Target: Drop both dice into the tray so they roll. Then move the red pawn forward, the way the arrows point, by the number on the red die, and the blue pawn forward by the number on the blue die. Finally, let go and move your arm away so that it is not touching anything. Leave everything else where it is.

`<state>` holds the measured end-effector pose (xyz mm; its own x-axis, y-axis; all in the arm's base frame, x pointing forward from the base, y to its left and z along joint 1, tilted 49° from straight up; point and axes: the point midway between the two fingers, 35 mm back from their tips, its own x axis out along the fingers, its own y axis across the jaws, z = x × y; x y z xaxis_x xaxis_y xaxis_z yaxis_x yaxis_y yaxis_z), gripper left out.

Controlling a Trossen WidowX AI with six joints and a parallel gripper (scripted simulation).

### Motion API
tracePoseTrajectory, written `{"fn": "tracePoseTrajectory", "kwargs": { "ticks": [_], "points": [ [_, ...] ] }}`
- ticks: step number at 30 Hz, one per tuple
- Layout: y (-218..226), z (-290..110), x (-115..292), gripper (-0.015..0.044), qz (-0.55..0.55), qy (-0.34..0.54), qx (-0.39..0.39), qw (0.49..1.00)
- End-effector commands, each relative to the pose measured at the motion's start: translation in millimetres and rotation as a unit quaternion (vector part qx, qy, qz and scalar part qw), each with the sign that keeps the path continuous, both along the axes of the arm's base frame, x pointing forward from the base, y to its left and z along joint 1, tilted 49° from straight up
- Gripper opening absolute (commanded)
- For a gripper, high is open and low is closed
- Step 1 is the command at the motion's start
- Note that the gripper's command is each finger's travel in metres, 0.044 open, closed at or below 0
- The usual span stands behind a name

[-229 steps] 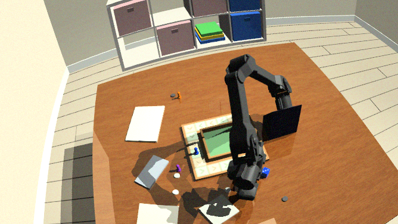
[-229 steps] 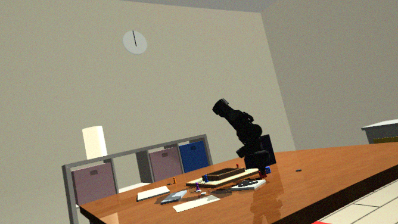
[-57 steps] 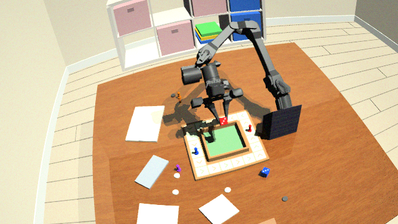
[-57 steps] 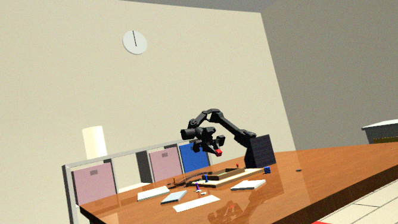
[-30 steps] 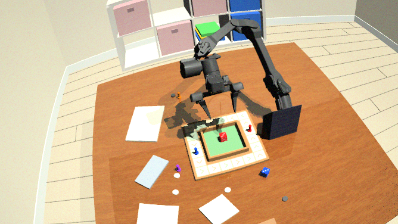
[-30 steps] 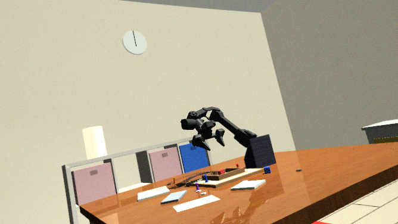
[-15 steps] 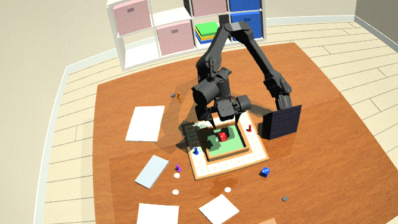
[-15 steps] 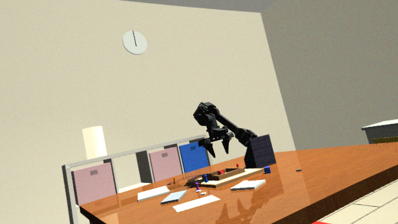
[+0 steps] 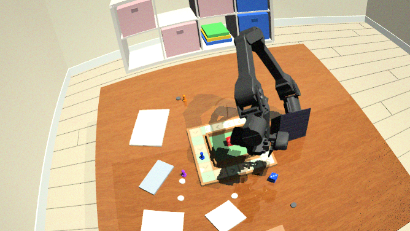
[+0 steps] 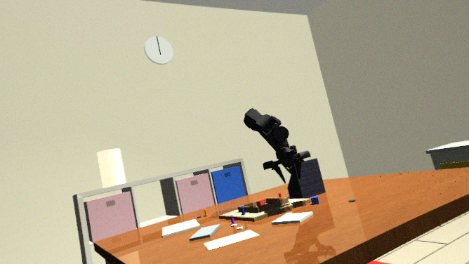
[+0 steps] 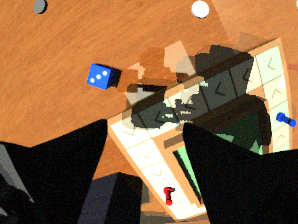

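The board (image 9: 196,139) (image 11: 143,156) has a green tray (image 9: 210,144) sunk in its middle. The red die (image 9: 228,142) (image 10: 260,203) lies in the tray, half hidden by my arm. The blue die (image 9: 272,177) (image 10: 314,200) (image 11: 100,76) lies on the table just off the board's near right corner. The blue pawn (image 9: 201,155) (image 10: 242,210) (image 11: 285,119) stands on the board's left track. The red pawn (image 11: 168,193) (image 10: 279,194) stands on the right track, hidden in the top view. My gripper (image 9: 270,150) (image 10: 281,172) (image 11: 145,127) is open and empty, low above the board's right corner.
A purple pawn (image 9: 183,173) and an orange pawn (image 9: 184,97) stand off the board. White cards (image 9: 150,126) (image 9: 225,215), a pale blue card (image 9: 156,176), white discs (image 9: 234,195) and grey discs (image 9: 293,204) lie around. The arm's dark base (image 9: 294,123) stands right of the board. A shelf (image 9: 190,27) stands behind.
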<state>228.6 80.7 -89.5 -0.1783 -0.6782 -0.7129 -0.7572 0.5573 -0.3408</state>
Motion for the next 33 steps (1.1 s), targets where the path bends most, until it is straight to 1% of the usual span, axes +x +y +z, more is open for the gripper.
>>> {"fn": "tracePoseTrajectory", "kwargs": {
  "ticks": [1, 3, 12, 23, 33],
  "points": [
    [24.7, -53.0, -35.4, 0.0275, -0.075, -0.083, -0.046, 0.993],
    [26.9, -60.1, -39.5, 0.0275, -0.084, -0.097, -0.053, 0.99],
    [26.5, -60.1, -37.8, 0.0275, -0.084, -0.097, -0.053, 0.99],
    [5.3, -79.1, -42.0, 0.0275, -0.084, -0.098, -0.053, 0.99],
    [-1.2, -85.2, -42.9, 0.0275, -0.084, -0.098, -0.054, 0.99]
  ]
}}
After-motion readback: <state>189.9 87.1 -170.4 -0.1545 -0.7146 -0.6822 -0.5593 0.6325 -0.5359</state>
